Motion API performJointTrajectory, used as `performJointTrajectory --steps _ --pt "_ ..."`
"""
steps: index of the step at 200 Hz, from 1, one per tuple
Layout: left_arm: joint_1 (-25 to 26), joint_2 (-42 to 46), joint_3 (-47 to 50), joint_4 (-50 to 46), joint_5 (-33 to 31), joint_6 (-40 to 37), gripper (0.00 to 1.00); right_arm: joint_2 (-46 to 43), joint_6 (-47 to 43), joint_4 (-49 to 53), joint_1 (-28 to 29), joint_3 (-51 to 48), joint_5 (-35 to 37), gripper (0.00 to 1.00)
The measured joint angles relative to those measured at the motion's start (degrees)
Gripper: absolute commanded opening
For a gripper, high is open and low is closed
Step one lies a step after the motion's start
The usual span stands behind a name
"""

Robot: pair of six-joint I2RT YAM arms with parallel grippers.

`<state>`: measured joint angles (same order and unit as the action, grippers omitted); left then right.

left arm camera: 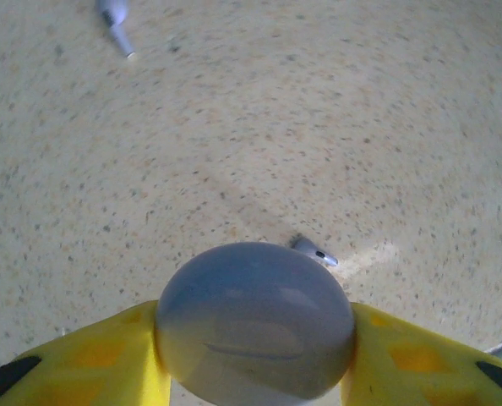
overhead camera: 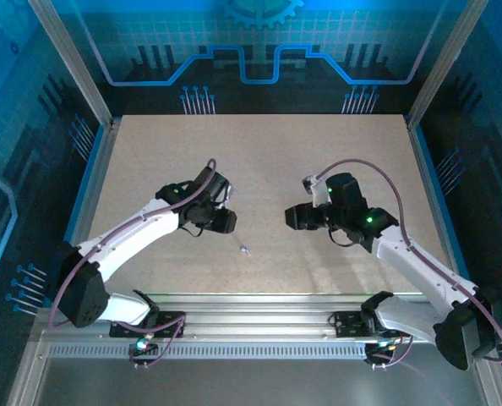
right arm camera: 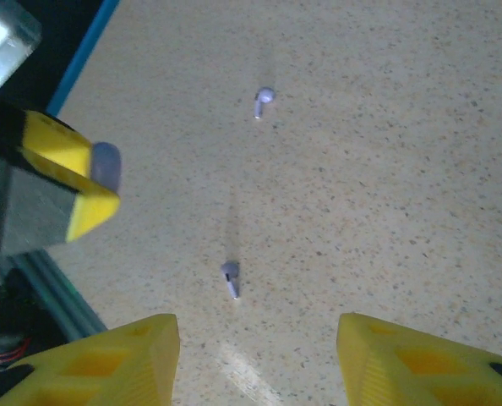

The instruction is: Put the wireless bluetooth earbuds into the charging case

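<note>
A round pale lavender charging case (left arm camera: 255, 321) sits squeezed between the yellow fingers of my left gripper (left arm camera: 255, 342), its lid closed, held above the table. One lavender earbud (left arm camera: 314, 251) lies on the table just beyond the case, and another earbud (left arm camera: 116, 21) lies farther off at the upper left. My right gripper (right arm camera: 258, 359) hangs open over the table with nothing between its fingers. The nearer earbud (right arm camera: 231, 277) lies just ahead of it, the second earbud (right arm camera: 264, 100) beyond. From above, an earbud (overhead camera: 244, 250) lies between the left gripper (overhead camera: 223, 216) and the right gripper (overhead camera: 293, 216).
The speckled beige table (overhead camera: 259, 161) stretches bare behind both arms. Metal rails (overhead camera: 259, 326) run along the near edge, and blue-lit walls close the sides. In the right wrist view the left gripper's yellow finger (right arm camera: 69, 190) shows at the left, with the case's edge (right arm camera: 106, 165).
</note>
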<state>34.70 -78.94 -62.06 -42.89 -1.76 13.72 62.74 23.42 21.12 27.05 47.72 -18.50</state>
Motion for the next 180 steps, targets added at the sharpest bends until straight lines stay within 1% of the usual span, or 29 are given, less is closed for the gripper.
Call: performJointTrajectory --steps 49,80,107,122,141,160,180 --pt "5.4 3.8 3.4 4.3 -0.4 -16.5 0.43 4.5 -2.7 6.8 -6.2 6.4 -14.0 0.56" --pt "7.1 8.3 6.6 7.3 0.7 -24.6 0.43 6.4 -2.9 10.9 -6.8 9.0 -20.2 0.57" --pt "8.7 11.4 8.3 9.4 1.2 -30.5 0.43 8.8 -2.0 12.5 -6.8 9.7 -24.5 0.57" --pt "9.8 11.9 8.4 9.6 1.2 -33.0 0.43 10.4 -0.9 12.8 -6.1 9.8 -25.7 0.56" --pt "10.7 11.9 8.6 10.3 1.2 -35.3 0.43 12.9 0.6 12.9 -3.6 10.4 -26.6 0.55" --pt "11.2 11.9 9.0 10.6 1.2 -36.7 0.43 14.9 2.3 12.2 -0.7 11.3 -27.4 0.53" --pt "11.7 11.9 9.2 11.2 1.1 -37.7 0.43 16.6 4.0 10.5 1.1 11.7 -28.2 0.51"
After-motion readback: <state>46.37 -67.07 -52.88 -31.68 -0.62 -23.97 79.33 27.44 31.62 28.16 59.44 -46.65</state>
